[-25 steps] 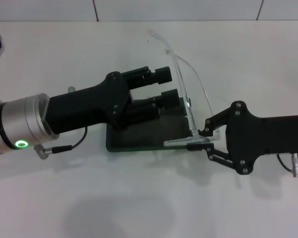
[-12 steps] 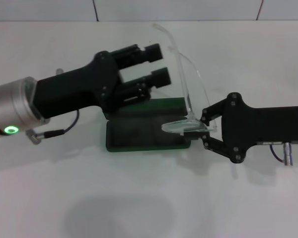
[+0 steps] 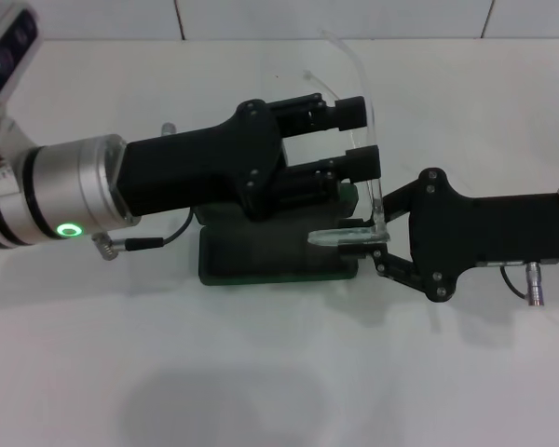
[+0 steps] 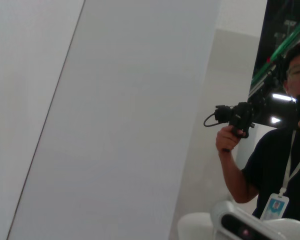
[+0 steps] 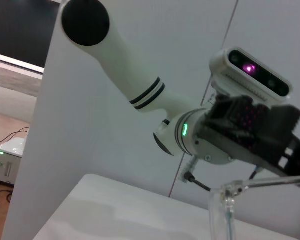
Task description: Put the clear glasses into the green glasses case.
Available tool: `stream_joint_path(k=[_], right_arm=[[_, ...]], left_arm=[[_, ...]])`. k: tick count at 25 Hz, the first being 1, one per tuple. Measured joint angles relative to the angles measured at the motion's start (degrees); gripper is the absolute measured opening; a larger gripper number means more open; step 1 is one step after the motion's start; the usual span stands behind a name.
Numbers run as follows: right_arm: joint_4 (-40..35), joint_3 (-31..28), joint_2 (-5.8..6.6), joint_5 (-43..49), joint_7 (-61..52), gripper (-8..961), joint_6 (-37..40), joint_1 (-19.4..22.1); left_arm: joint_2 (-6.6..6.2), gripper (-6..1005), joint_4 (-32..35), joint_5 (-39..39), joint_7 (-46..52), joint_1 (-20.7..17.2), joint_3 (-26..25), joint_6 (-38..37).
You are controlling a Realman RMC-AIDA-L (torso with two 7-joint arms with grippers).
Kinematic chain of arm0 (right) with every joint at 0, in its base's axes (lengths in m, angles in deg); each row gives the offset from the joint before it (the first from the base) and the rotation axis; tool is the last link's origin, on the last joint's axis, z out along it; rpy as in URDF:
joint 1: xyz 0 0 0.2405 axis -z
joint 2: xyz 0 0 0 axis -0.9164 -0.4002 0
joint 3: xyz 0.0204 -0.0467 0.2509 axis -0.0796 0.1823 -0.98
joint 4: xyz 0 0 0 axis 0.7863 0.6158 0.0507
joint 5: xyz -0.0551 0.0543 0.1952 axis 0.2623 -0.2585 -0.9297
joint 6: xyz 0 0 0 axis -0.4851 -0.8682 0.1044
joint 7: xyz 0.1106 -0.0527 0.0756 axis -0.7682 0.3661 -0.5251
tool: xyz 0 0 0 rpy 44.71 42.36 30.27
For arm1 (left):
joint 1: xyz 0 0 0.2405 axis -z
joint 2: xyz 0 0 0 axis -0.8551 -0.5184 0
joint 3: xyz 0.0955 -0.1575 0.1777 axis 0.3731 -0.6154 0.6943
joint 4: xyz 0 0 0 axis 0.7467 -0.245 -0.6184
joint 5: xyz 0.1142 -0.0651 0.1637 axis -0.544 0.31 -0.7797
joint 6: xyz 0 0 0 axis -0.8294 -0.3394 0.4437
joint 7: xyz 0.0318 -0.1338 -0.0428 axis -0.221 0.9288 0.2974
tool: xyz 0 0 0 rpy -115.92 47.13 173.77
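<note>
The green glasses case (image 3: 261, 263) lies open in the middle of the table in the head view, with its lid raised behind. The clear glasses (image 3: 372, 177) stand on edge over the case's right end, the lens front reaching over the case, the arms pointing to the back. My right gripper (image 3: 378, 244) comes in from the right and is shut on the glasses at the corner where an arm meets the lens. My left gripper (image 3: 359, 136) reaches in from the left above the case, open, with its fingertips close to an arm of the glasses. In the right wrist view the glasses (image 5: 228, 194) show close up.
The white table (image 3: 261, 372) stretches around the case, and a tiled wall (image 3: 354, 17) runs along the back. The left wrist view faces a grey wall and a person (image 4: 280, 165) holding a camera. My left arm (image 5: 140, 95) fills the right wrist view.
My left gripper has swung right and forward, up to an arm of the glasses. The glasses stay about where they were, still held by the right gripper.
</note>
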Motion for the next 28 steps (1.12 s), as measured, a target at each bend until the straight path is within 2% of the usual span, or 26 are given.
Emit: stream_joint_path(k=[5,14,20,28], right_arm=[[0.0,-0.1,0.19,0.1,-0.1,117,0.1,0.4],[0.2,0.0,0.36,1.0,-5.2,116,-0.1,0.3],[-0.6,-0.1,0.46,3.8,-10.6,116,-0.3,-1.1],[-0.8,0.8,0.09,4.0,-10.0,117,0.3,-2.5]], left_arm=[[0.12,613,0.3,0.4,0.1,-0.3,-0.5,1.1],[-1.51,612,0.8,4.8,-1.4,-2.9,-1.1,0.3],[-1.0,611,0.9,4.7,-3.7,-3.2,-1.1,-2.3],[0.09,609,0.0,1.1,-2.8,-1.0,-0.7,0.8]])
